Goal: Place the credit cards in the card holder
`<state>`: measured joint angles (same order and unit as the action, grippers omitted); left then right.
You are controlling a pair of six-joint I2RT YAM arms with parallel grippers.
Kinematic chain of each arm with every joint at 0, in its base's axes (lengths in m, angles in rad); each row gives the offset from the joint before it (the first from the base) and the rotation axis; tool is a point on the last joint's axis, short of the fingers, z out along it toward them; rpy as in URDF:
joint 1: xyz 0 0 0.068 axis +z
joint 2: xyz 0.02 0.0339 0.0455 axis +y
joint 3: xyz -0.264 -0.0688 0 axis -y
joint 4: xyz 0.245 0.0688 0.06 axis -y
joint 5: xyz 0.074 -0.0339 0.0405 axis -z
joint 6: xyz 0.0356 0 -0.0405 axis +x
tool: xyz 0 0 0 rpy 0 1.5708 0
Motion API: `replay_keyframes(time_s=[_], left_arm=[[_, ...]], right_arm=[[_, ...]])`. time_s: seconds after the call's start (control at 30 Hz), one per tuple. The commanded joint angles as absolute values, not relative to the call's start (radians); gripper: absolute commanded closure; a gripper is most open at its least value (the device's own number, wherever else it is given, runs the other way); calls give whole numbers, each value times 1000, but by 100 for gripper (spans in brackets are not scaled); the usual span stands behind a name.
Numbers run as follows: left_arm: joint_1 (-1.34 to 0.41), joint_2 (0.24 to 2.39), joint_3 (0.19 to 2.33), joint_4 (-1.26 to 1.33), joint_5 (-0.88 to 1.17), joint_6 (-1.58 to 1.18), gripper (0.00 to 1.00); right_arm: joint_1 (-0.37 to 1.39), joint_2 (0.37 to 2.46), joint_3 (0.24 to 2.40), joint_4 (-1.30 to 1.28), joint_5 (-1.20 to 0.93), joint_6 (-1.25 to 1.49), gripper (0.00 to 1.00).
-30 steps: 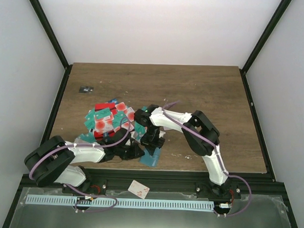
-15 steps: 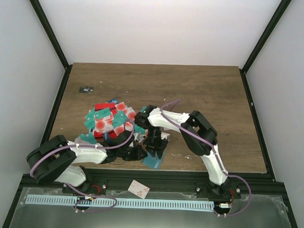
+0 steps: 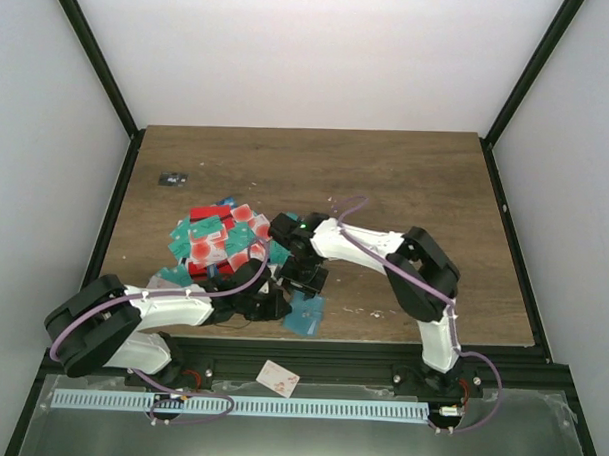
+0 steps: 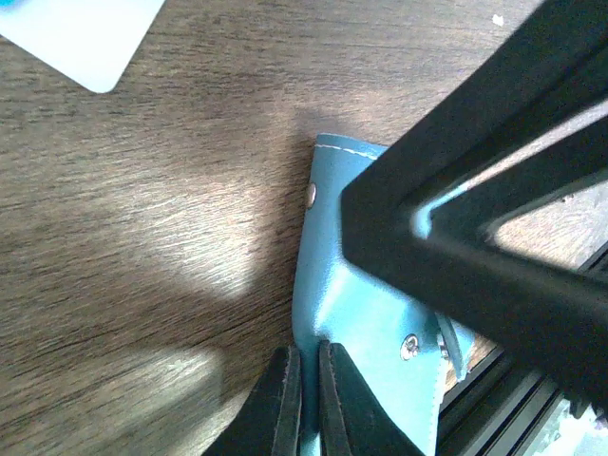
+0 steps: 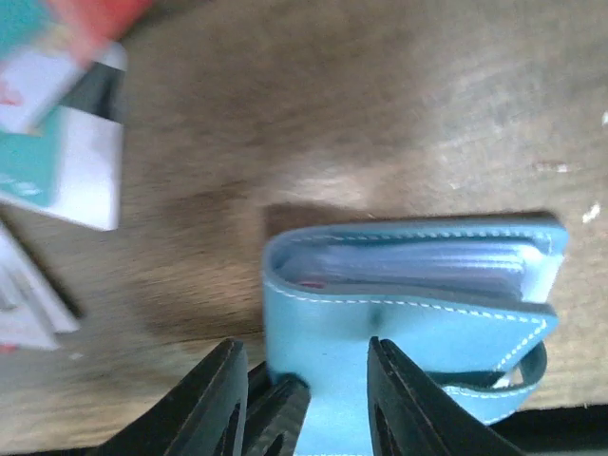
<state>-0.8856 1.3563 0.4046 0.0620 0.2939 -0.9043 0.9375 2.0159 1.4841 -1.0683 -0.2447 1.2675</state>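
The credit cards [image 3: 217, 239], red, teal and white with red blotches, lie in a heap at the left of the table. The teal-blue card holder [image 3: 303, 314] lies near the table's front edge. In the left wrist view my left gripper [image 4: 306, 353] is shut on one edge of the card holder [image 4: 366, 304]. In the top view the left gripper [image 3: 274, 305] is at the holder's left. My right gripper [image 3: 305, 282] hangs above it. In the right wrist view it [image 5: 304, 348] is open and straddles the card holder [image 5: 408, 313], whose inner pocket slots show.
One card [image 3: 277, 377] lies off the table below its front edge. A small black object [image 3: 171, 178] sits at the far left. Loose cards [image 5: 62, 142] lie close to the left of the holder. The table's front edge [image 3: 381, 341] is just beside the holder.
The right arm's elbow has swung to the right and its gripper has shifted slightly over the card holder. The left arm has hardly moved. The holder has hardly moved.
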Motion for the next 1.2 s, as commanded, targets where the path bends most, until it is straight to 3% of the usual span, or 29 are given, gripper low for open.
replay_keyframes(time_s=[0.0,0.17,0.3,0.57,0.87,1.17], left_arm=[[-894,1352,410,-52,282,-861,96],[-894,1333,454,-116,280,-842,94],[-895,1305,505,-179,282,-812,89],[-895,1292,651,-343,282,-732,68],[-903,1395,696,-300,414,-667,66],[-926,1492,740,-295,421,-646,66]], right_arm=[[904,1866,1371,-846,-201,1200,62],[871,1664,1161,-758,-179,1133,63],[866,1503,946,-650,-185,1017,70],[865,1323,620,-336,-420,920,72],[853,1335,621,-255,-429,898,71],[820,1325,595,-235,-461,870,72]])
